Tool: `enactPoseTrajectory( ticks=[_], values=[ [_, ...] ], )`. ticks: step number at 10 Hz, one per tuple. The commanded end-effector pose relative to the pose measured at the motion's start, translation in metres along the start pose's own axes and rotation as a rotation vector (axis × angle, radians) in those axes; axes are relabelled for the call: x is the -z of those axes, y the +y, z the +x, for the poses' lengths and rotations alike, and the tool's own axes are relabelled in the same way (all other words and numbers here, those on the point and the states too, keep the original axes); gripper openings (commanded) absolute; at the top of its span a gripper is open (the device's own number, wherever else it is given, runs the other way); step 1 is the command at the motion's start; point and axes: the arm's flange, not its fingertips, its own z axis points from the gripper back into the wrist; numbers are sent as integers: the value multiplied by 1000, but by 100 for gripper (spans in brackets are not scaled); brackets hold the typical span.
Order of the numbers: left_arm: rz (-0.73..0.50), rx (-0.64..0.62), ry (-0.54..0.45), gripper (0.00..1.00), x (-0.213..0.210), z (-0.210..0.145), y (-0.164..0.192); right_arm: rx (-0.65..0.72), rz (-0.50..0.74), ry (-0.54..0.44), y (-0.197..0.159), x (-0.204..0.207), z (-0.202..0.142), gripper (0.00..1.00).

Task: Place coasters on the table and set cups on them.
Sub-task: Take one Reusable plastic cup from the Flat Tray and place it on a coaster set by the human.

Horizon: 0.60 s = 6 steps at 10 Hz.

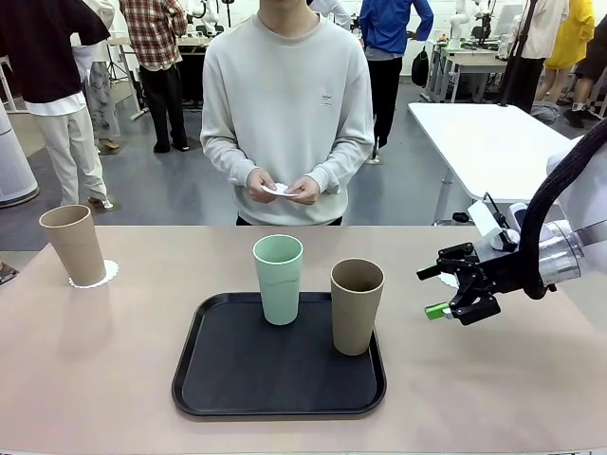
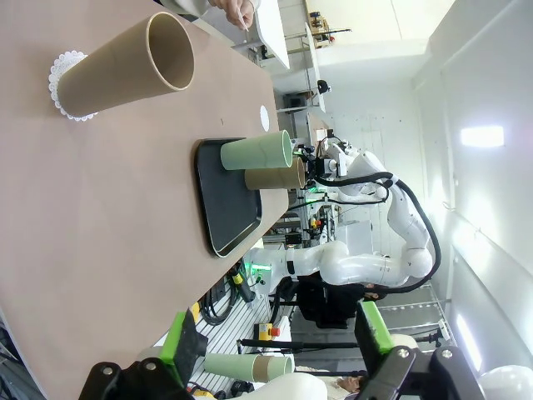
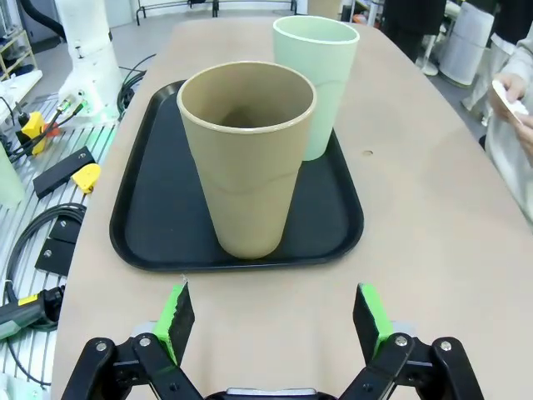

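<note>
A matte black tray (image 1: 237, 379) is seen against the plain beige-tan table (image 1: 95, 379). On the tray, a mint green cup (image 1: 278, 280) and a tan-brown cup (image 1: 357, 308) are shown. Left of the tray, a second tan-brown cup (image 1: 74, 245) is paired with a white, lacy-edged coaster (image 1: 106, 275).

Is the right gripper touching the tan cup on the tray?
Apart. The right wrist view shows bare table and tray between the open right gripper and the tan cup.
</note>
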Motion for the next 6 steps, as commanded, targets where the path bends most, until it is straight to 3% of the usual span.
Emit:
enactPoseTrajectory(
  ticks=[1, 3, 6],
  values=[
    [-11, -1, -2, 100, -1, -1, -2, 0, 3, -102, 0, 6, -5, 100],
    [-11, -1, -2, 100, -1, -1, -2, -8, -17, -205, 3, 23, -12, 100],
    [-11, -1, -2, 100, -1, -1, -2, 1, 10, -201, 3, 39, -18, 100]
  ],
)
